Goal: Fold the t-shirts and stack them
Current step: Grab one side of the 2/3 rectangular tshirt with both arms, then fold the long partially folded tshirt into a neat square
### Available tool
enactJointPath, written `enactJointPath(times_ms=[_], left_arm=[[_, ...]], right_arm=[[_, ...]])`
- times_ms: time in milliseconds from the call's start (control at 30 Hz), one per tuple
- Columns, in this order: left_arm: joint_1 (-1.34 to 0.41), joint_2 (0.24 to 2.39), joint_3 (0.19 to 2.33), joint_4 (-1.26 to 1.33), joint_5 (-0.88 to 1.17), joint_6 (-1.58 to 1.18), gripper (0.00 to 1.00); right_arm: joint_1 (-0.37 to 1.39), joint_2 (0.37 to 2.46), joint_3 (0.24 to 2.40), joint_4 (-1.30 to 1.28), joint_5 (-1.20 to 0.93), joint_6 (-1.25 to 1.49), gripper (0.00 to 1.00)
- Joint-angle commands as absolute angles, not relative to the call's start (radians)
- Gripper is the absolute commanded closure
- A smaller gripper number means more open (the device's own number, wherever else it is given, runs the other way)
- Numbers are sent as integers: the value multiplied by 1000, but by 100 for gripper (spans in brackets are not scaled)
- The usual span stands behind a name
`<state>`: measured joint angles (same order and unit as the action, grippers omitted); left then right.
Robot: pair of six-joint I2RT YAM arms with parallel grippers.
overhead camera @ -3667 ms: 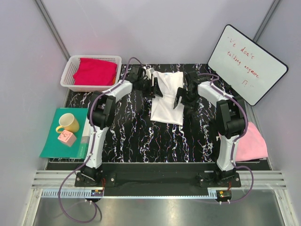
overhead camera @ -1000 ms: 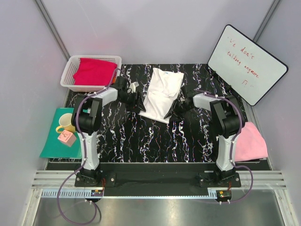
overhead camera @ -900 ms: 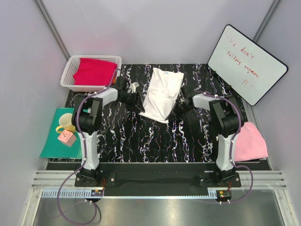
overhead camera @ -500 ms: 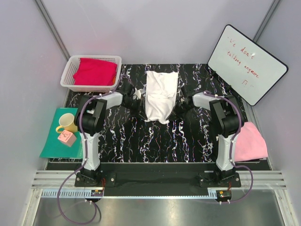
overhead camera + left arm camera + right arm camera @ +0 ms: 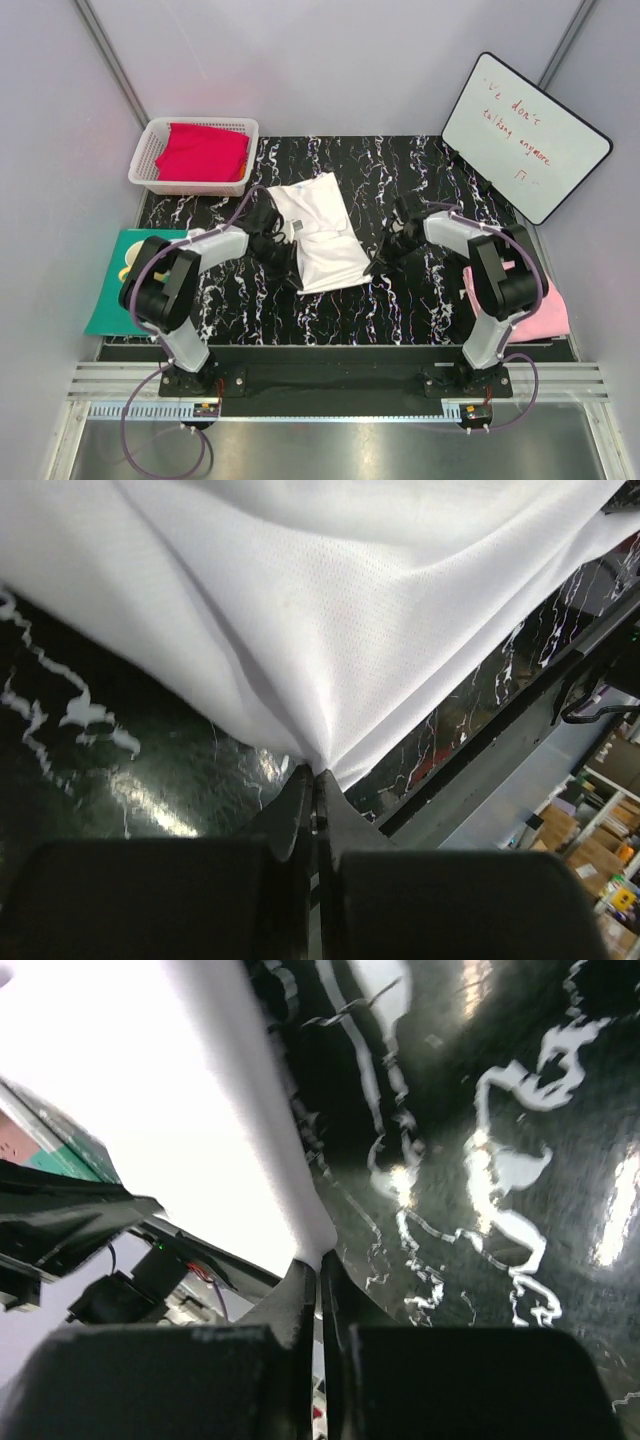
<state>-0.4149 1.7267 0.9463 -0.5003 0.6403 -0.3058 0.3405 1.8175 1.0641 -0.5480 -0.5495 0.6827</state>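
Three t-shirts are in sight, each in its own spot. The white t-shirt (image 5: pixel 318 232) lies in the middle of the black marbled bench (image 5: pixel 420 310), gathered into a rough, slanted rectangle between the two arms. The left arm (image 5: pixel 205 248) reaches in low from the left side. Its jaws are pinched fully together on the near left corner of that shirt. Seen from the left wrist, the cloth fans out in soft folds from the closed tips, with the glossy bench top showing beneath. The right arm (image 5: pixel 455 228) comes in from the opposite side. Its jaws are closed just as tight, on the near right corner of the same shirt. From the right wrist, a broad panel of white cloth slants down from the upper left into the tips.

The crimson t-shirt (image 5: pixel 200 152) sits folded inside a white basket (image 5: pixel 145 160) at the far left corner. The pale pink t-shirt (image 5: pixel 545 305) lies off at the right edge, partly hidden behind the right arm. A whiteboard (image 5: pixel 525 135) with red handwriting leans at the far right. A teal mat (image 5: pixel 105 310) lies left of the bench, partly covered by the left arm's elbow.
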Motion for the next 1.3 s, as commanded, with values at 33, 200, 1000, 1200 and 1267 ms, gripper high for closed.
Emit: enactJointPath(times_ms=[33,200,1000,1200,1267], left_arm=[[-408,1611,995,-572,491,-325,100],[-408,1623,1126,-649,456,-345,100],[-315,1746,1618,-710,397,-451,100],[-276,1851,1701,-695,408,-486,100],[-264,1888,1715,-686,417,-505,100]], right_arm=[[341,1669,1066,-571,-442,586,100],[341,1629,1106,-581,-443,560,100],[337,2045,1834,-623,-452,390,96],[337,2206,2004,-624,-482,394,89],[336,2265,2054,-626,-488,399,82]])
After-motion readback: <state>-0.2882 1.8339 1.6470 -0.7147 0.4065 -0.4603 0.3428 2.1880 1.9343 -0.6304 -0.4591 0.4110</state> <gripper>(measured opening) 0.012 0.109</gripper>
